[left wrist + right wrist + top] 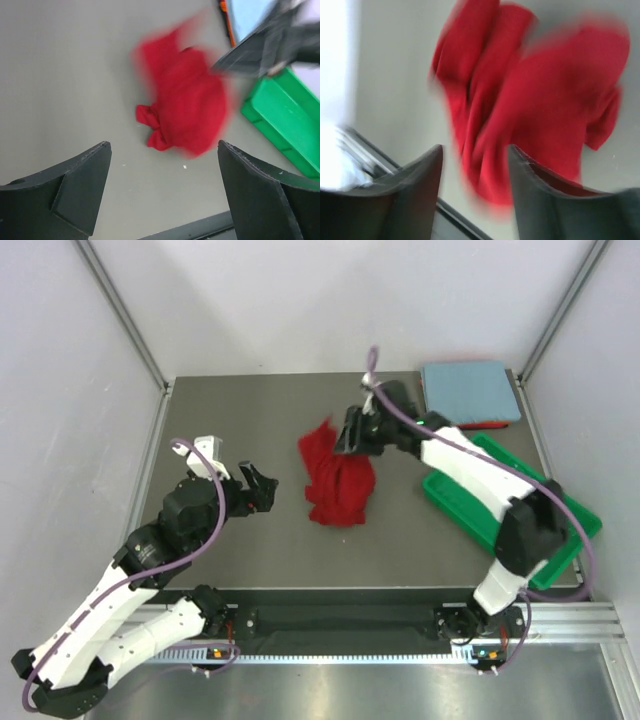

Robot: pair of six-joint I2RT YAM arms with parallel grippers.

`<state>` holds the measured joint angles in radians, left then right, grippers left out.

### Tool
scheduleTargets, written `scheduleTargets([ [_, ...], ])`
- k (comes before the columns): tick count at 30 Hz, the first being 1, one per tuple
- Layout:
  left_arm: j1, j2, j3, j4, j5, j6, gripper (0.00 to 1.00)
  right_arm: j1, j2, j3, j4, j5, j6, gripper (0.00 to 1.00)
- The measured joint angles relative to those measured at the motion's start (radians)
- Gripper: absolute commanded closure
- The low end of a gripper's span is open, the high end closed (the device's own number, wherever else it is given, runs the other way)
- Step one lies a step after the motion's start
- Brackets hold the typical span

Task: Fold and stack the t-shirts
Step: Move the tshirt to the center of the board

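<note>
A grey table (240, 420) fills the white-walled cell, two white arms bolted at its near edge. A green tray (458, 505) lies along the table's right side, partly under the right arm. At the far right corner a light blue t-shirt (468, 390) lies folded flat, and a strip of red cloth (488, 425) shows under its near edge. A dark red t-shirt (338, 485) sits crumpled in a heap at the table's middle. The right gripper (345, 440) hangs over the heap's far edge, its fingers apart, with red cloth blurred behind the gap. The left gripper (258, 486) hovers just left of the heap, spread wide and holding nothing.
</note>
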<state>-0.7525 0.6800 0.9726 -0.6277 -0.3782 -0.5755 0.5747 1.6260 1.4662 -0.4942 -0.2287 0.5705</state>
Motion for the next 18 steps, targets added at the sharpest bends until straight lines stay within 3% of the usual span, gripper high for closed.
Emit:
scheduleTargets([
  [3,0.0,0.006,0.0,-0.021,-0.037,0.0,0.07,0.042,0.121,-0.005,-0.04,0.013,-0.02,0.34],
  [8,0.001,0.108,0.0,-0.013,-0.056,0.0,0.07,0.026,0.07,-0.048,-0.078,0.085,-0.035,0.29],
  [14,0.017,0.358,-0.001,0.05,0.019,0.002,0.08,-0.075,-0.101,-0.225,-0.031,0.139,-0.039,0.47],
  [18,0.057,0.457,-0.032,0.12,0.127,-0.013,0.14,-0.13,-0.091,-0.304,-0.014,0.145,-0.053,0.54],
])
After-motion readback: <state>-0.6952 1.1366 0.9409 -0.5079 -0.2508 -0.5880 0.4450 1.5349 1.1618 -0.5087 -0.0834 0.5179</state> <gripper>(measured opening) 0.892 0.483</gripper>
